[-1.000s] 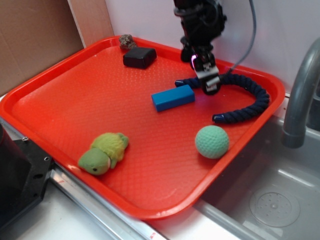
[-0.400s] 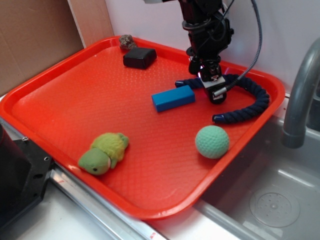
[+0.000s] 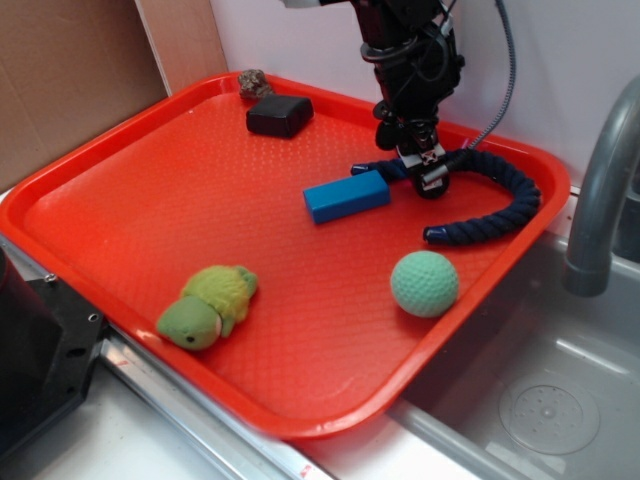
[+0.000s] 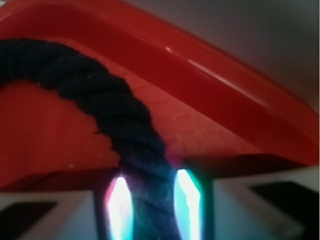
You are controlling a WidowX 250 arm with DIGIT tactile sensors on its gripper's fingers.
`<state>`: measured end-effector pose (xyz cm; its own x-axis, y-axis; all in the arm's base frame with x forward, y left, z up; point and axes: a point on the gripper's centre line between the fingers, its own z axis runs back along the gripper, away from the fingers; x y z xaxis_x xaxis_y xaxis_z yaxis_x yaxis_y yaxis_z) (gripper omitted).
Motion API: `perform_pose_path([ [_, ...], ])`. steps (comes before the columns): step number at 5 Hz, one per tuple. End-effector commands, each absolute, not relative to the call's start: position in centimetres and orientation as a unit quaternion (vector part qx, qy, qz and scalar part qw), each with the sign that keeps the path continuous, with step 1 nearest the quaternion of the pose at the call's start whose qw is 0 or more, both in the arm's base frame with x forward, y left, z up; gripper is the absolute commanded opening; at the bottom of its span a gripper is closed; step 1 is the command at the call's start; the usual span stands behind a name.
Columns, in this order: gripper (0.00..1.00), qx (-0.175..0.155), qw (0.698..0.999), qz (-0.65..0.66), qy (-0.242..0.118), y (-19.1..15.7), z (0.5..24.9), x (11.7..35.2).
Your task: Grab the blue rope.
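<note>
The blue rope lies in a hooked curve at the far right corner of the red tray, one end beside the blue block, the other curling back toward the green ball; the pincer is down on the rope's left stretch, and in the wrist view the twisted cord runs straight between the two lit fingers, which sit tight against it on either side, so the pincer is clenched on the rope. The blue block lies just beside the pincer on its left, near but not plainly touching it; the tray's raised rim passes close behind the rope; a black box and a small dark lump sit at the tray's far edge, well apart. A green plush toy rests near the front left; a grey faucet stands to the right over the sink.
</note>
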<state>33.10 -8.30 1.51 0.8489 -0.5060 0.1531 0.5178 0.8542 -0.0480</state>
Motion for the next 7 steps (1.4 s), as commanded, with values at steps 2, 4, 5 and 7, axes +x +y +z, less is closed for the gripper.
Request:
perform_pose_path([
  [2,0.0,-0.019,0.981,-0.129,-0.142,-3.9,10.6,28.1],
  [4,0.0,-0.073,0.985,-0.008,-0.155,-0.3,20.4,23.5],
  [5,0.0,-0.103,0.98,0.034,-0.166,0.2,24.1,21.6],
  [7,0.0,-0.036,0.987,0.056,-0.144,-2.2,23.6,19.9],
])
